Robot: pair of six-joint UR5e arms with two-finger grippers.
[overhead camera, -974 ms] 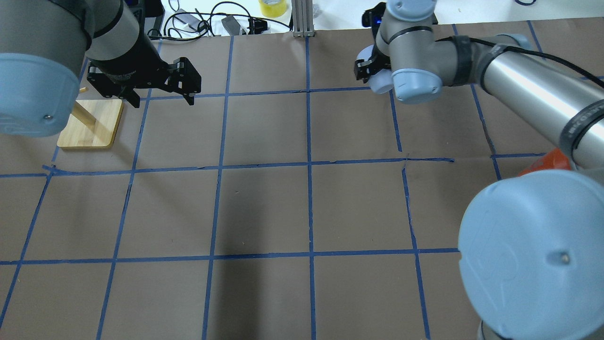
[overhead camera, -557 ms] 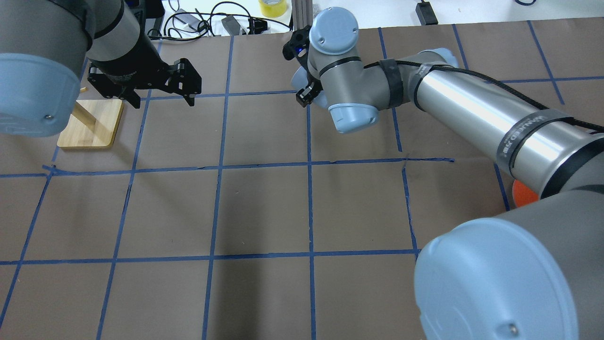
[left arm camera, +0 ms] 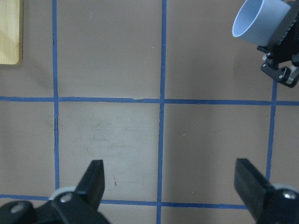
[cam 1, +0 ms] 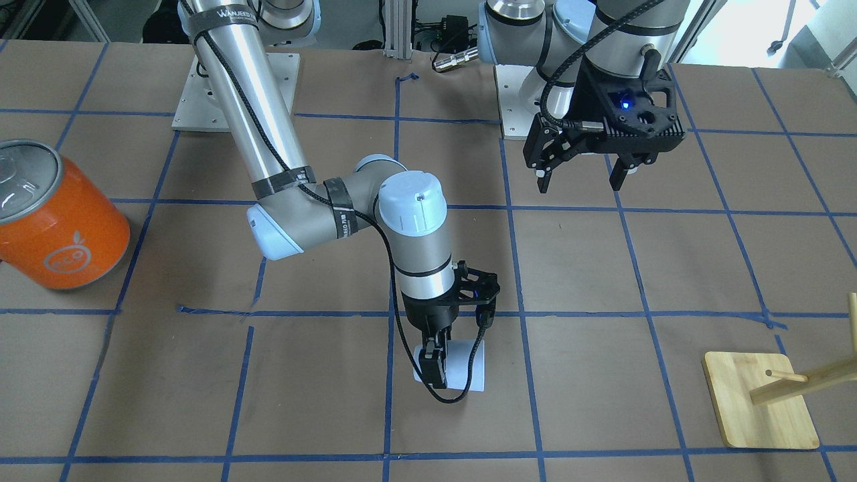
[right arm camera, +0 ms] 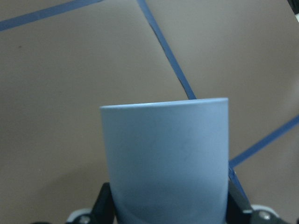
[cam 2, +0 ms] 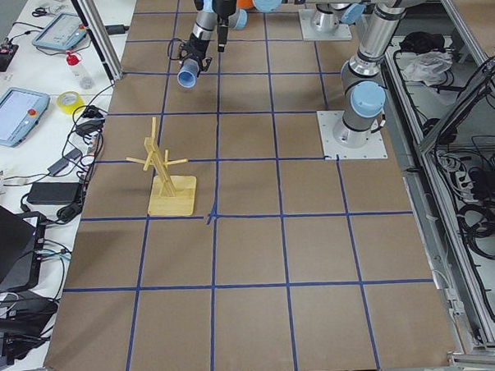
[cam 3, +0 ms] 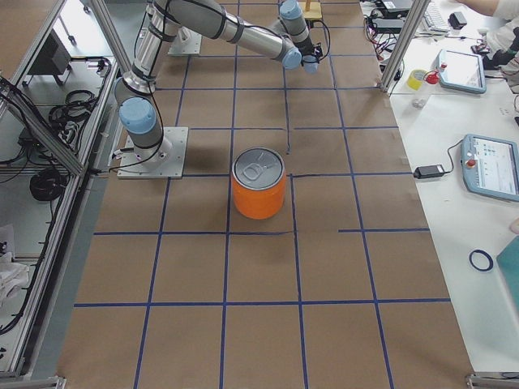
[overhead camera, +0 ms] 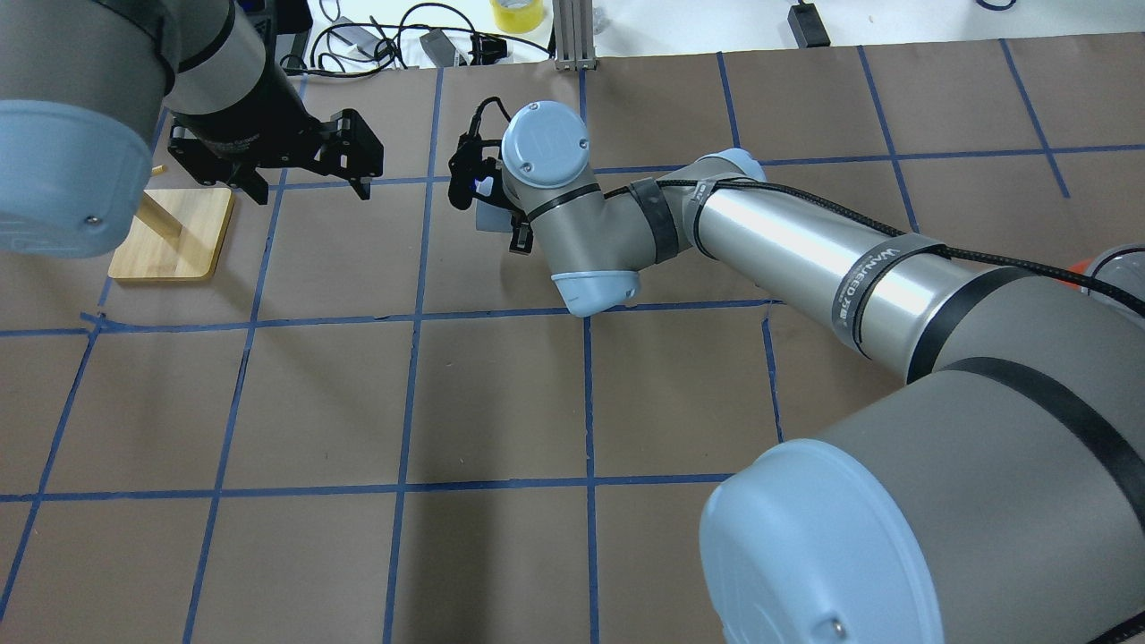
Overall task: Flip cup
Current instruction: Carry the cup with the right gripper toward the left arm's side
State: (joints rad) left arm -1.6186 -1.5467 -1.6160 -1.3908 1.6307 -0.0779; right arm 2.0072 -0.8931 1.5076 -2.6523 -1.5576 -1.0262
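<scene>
My right gripper [cam 1: 454,361] is shut on the pale bluish-white cup [cam 1: 463,367] and holds it tilted on its side just over the brown table, near the far middle. In the overhead view the cup [overhead camera: 487,215] peeks out from under the right wrist. The left wrist view shows the cup [left arm camera: 259,21] with its open mouth at the top right. In the right wrist view the cup [right arm camera: 166,158] fills the lower middle, rim pointing away. My left gripper [cam 1: 579,181] is open and empty, hovering above the table to the cup's left in the overhead view [overhead camera: 309,188].
A large orange can [cam 1: 57,221] with a silver top stands on my right side of the table. A wooden peg stand [overhead camera: 174,237] on a square base sits at the far left, beyond my left gripper. Cables and tape lie past the table's far edge.
My right arm has swung left along the far side of the table, carrying the cup from the right half to just left of centre. The left arm has not moved.
</scene>
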